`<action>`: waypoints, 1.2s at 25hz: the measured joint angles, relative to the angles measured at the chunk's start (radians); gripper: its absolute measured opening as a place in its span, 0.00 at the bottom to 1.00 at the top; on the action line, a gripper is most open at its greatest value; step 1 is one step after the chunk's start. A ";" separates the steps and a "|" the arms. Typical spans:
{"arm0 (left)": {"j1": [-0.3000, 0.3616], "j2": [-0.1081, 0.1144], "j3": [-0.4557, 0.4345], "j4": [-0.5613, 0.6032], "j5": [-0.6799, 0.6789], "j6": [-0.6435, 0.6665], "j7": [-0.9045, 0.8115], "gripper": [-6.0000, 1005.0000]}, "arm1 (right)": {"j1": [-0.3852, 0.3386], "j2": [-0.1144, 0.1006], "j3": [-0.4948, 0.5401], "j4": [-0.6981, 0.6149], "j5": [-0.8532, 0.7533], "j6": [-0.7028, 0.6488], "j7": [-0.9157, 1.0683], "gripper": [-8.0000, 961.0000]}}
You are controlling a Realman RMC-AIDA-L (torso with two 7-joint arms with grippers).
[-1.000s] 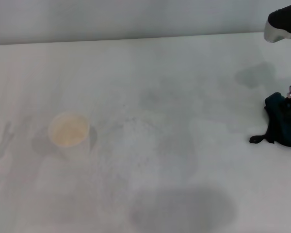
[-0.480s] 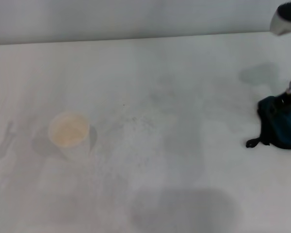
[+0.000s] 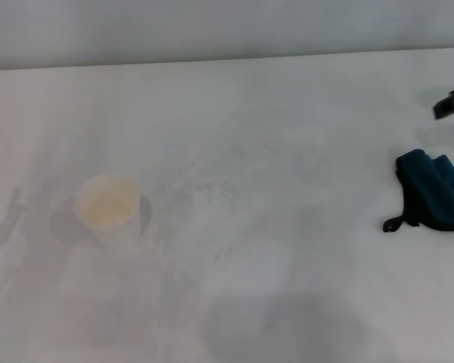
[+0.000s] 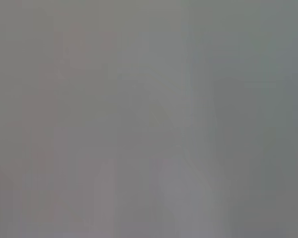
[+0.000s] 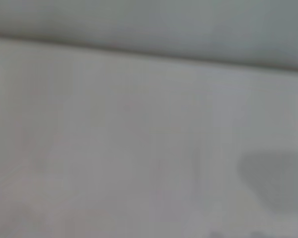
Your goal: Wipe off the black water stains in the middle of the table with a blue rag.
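Note:
The blue rag lies in thick folds on the white table at the far right edge of the head view, its thin black loop pointing left. Nothing touches it. Only a small dark part of my right gripper shows at the right edge, above and behind the rag and apart from it. No blackish blot shows on the table, only faint grey smudges in the middle. My left gripper is out of view. The left wrist view shows only blank grey. The right wrist view shows bare table and its far edge.
A white cup with a pale yellowish inside stands at the left of the table. The table's far edge meets a grey wall. Soft shadows lie along the near edge.
My right gripper has left the rag and drawn back up and to the right, nearly out of the head view. The rag now lies free and has shifted slightly left.

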 joint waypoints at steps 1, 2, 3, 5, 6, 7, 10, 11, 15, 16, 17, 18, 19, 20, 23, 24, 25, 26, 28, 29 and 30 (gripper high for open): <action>-0.002 0.000 0.000 0.000 0.000 0.000 0.000 0.89 | -0.012 0.001 0.019 -0.001 0.025 -0.034 -0.023 0.40; -0.004 0.000 -0.001 0.000 0.001 -0.001 0.000 0.89 | -0.028 0.002 0.039 -0.003 0.054 -0.068 -0.045 0.40; -0.005 0.000 -0.001 0.000 0.001 -0.001 0.000 0.89 | -0.045 0.001 0.056 -0.006 0.096 -0.104 -0.064 0.40; -0.009 0.000 -0.001 0.000 0.001 -0.001 0.000 0.89 | -0.080 -0.002 0.089 -0.004 0.206 -0.164 -0.118 0.40; -0.011 0.000 -0.001 0.000 0.001 -0.001 0.000 0.89 | -0.101 -0.004 0.110 -0.001 0.277 -0.188 -0.166 0.40; -0.012 0.000 -0.001 0.000 0.000 -0.001 0.000 0.89 | -0.118 -0.004 0.126 0.003 0.344 -0.206 -0.215 0.40; -0.014 0.000 0.002 0.000 0.001 -0.002 0.000 0.89 | -0.179 -0.002 0.172 0.040 0.592 -0.234 -0.428 0.40; -0.014 0.000 0.003 0.000 0.001 -0.002 0.000 0.89 | -0.193 -0.001 0.184 0.059 0.660 -0.237 -0.493 0.40; -0.014 0.000 0.000 0.000 -0.001 -0.002 0.000 0.89 | -0.224 -0.002 0.260 0.202 0.928 -0.244 -0.757 0.40; -0.013 0.000 -0.001 0.000 -0.002 -0.002 0.000 0.89 | -0.227 -0.002 0.288 0.251 0.996 -0.244 -0.830 0.40; -0.013 -0.001 -0.001 0.000 -0.002 -0.002 0.000 0.89 | -0.229 -0.001 0.316 0.301 1.059 -0.240 -0.916 0.40; -0.011 -0.001 -0.001 0.000 -0.003 -0.002 0.000 0.89 | -0.230 -0.001 0.338 0.343 1.110 -0.236 -0.978 0.40; -0.010 -0.001 -0.001 0.000 -0.004 -0.003 0.000 0.89 | -0.230 -0.001 0.358 0.388 1.160 -0.232 -1.053 0.40; -0.008 -0.001 -0.001 0.000 -0.004 -0.004 0.000 0.89 | -0.231 -0.001 0.375 0.427 1.201 -0.231 -1.111 0.40; -0.007 -0.002 -0.001 0.000 -0.004 -0.015 0.000 0.89 | -0.232 -0.002 0.413 0.519 1.286 -0.226 -1.261 0.40; -0.007 -0.002 -0.001 0.000 -0.004 -0.017 0.000 0.89 | -0.234 -0.001 0.422 0.551 1.315 -0.219 -1.319 0.40; -0.007 -0.002 -0.001 0.000 -0.005 -0.019 0.000 0.89 | -0.236 -0.001 0.428 0.592 1.363 -0.202 -1.395 0.40; -0.007 -0.002 -0.001 0.000 -0.005 -0.022 0.000 0.89 | -0.238 -0.001 0.432 0.629 1.407 -0.185 -1.455 0.40; -0.007 -0.003 -0.001 0.001 -0.005 -0.026 0.000 0.89 | -0.243 -0.001 0.434 0.728 1.521 -0.124 -1.639 0.40; -0.007 -0.003 -0.001 0.001 -0.005 -0.028 0.000 0.89 | -0.243 -0.001 0.434 0.771 1.567 -0.094 -1.717 0.40; -0.007 -0.003 -0.001 0.001 -0.005 -0.031 0.000 0.89 | -0.245 0.000 0.434 0.818 1.611 -0.066 -1.795 0.40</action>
